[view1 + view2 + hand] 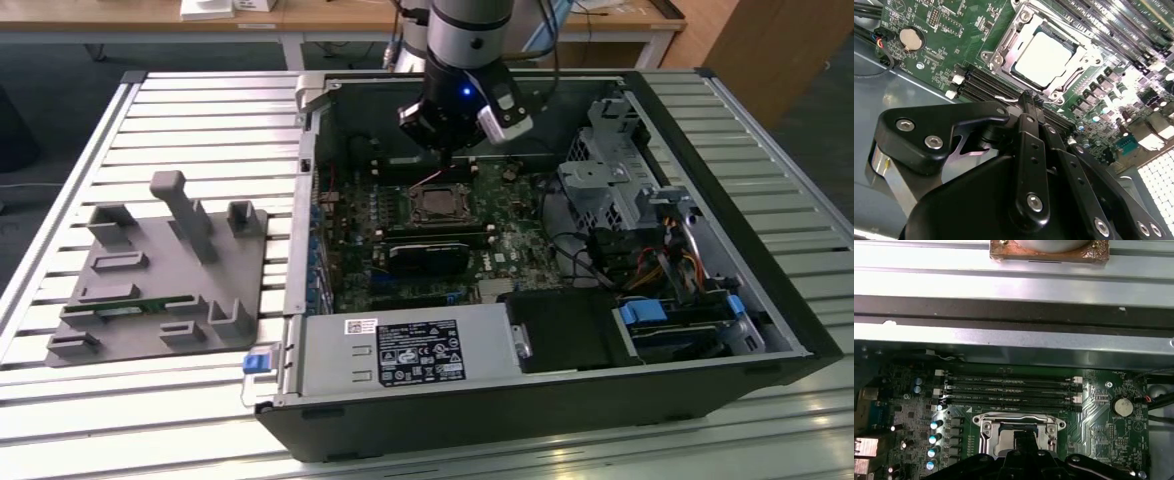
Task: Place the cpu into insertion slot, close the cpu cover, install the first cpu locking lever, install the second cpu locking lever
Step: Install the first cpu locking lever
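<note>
One small square chip, the cpu (1043,55), lies flat inside the insertion slot (1004,50) on the green circuit board (954,30). Its pale metal top faces up, which suits a chip already seated. In the second wrist view the silvery cpu cover (1026,20) seems to lie flat around the chip, whose top shows through its window; I judge the cover already closed.

Just beside the slot, on its far side in the exterior view, hovers the gripper (1029,102). Its black fingers (1026,145) sit close together with nothing visible between them, so the jaws look closed and empty, though the tips are partly hidden.

The first wrist view shows the slot's metal frame (1019,422) from the opposite side, with the fingers covering its centre and four long memory slots (1009,390) beyond it. The exterior view shows the whole open computer case (534,400) on a slatted table (134,120), the arm (461,60) reaching down over the slot (438,206), and a grey parts holder (160,270) well apart from the slot, outside the case.
</note>
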Controlling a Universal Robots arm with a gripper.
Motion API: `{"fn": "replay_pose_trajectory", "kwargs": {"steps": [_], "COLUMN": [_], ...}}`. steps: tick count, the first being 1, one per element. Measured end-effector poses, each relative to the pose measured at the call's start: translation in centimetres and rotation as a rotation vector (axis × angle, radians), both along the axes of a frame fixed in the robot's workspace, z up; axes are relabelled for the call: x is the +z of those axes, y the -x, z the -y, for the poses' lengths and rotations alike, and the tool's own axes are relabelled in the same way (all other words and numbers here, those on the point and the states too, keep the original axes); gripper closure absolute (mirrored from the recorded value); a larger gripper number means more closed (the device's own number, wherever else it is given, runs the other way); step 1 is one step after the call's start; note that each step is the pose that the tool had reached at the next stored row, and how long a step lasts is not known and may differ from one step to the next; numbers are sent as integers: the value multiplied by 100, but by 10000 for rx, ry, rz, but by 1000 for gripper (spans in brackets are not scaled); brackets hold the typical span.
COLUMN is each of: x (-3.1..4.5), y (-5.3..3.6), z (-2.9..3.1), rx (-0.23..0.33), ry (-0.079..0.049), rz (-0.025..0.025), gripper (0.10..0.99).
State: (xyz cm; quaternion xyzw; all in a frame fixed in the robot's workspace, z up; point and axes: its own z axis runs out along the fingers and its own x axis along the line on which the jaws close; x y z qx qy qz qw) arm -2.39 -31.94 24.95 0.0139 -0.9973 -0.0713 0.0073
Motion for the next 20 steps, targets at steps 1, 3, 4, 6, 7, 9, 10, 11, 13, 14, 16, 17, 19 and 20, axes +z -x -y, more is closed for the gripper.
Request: {"fn": "replay_pose_trajectory", "kwargs": {"steps": [1, 3, 4, 6, 7, 9, 10, 11, 13, 14, 16, 17, 19, 20], "x": [-11, -31, -38, -57, -66, -85, -94, -103, -117, -123, -134, -139, -151, -158], "y": [0, 0, 0, 0, 0, 1, 2, 2, 3, 3, 3, 3, 3, 3], "z": [-9, -18, -22, -26, -29, -37, -44, -51, -68, -75, -85, -88, -94, -98], "rx": [0, 14, 28, 31, 31, 30, 30, 31, 30, 31, 31, 32, 31, 31], "ry": [13, 27, 30, 29, 29, 30, 30, 32, 30, 29, 28, 29, 30, 31], "rz": [1, 3, 4, 6, 6, 6, 6, 6, 6, 7, 7, 7, 6, 6], "gripper": [980, 980, 980, 980, 980, 980, 980, 980, 980, 980, 980, 980, 980, 980]}}
